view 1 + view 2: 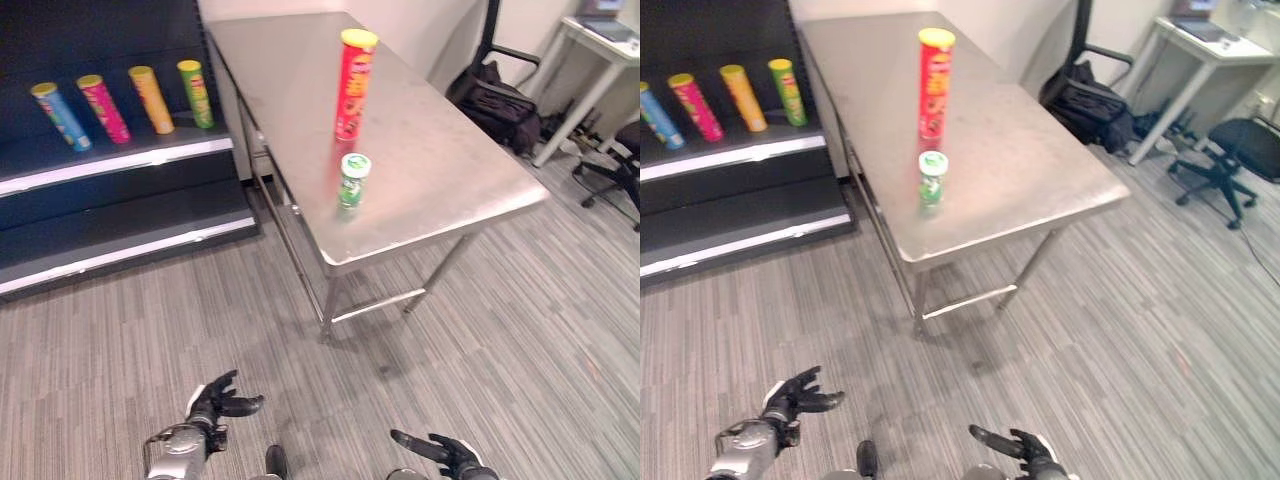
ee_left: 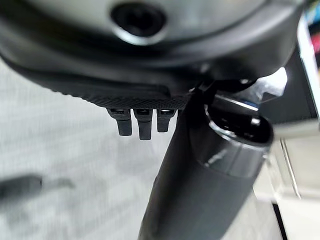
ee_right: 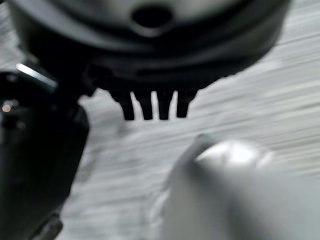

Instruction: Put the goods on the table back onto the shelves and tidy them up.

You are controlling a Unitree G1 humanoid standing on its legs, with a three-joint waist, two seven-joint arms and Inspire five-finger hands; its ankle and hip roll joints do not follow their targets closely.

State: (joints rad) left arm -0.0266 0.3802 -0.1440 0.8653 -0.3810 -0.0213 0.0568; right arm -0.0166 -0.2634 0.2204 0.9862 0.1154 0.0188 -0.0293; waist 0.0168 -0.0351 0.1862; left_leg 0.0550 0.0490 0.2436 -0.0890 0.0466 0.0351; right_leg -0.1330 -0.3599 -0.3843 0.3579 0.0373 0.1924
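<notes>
step: approach, nothing picked. my left hand (image 1: 215, 402) and right hand (image 1: 445, 452) spread, empty. next i must reach tall red can (image 1: 353, 85), short green can (image 1: 353, 180) on table (image 1: 450, 170).

Materials and finish, table and shelf area

Table (image 1: 440, 170): brushed metal top, dull sheen with faint smudges, thin metal legs. Tall red can (image 1: 353, 85): glossy printed wall, smooth yellow plastic lid. Short green can (image 1: 353, 180): glossy, pale lid. Shelf (image 1: 120, 160): matt dark boards, pale shiny edge strips; four cans (image 1: 125, 105) on it glossy. Floor (image 1: 500, 330): matt grey carpet, fine streaked weave. Bag (image 1: 495, 105): black cloth, matt
</notes>
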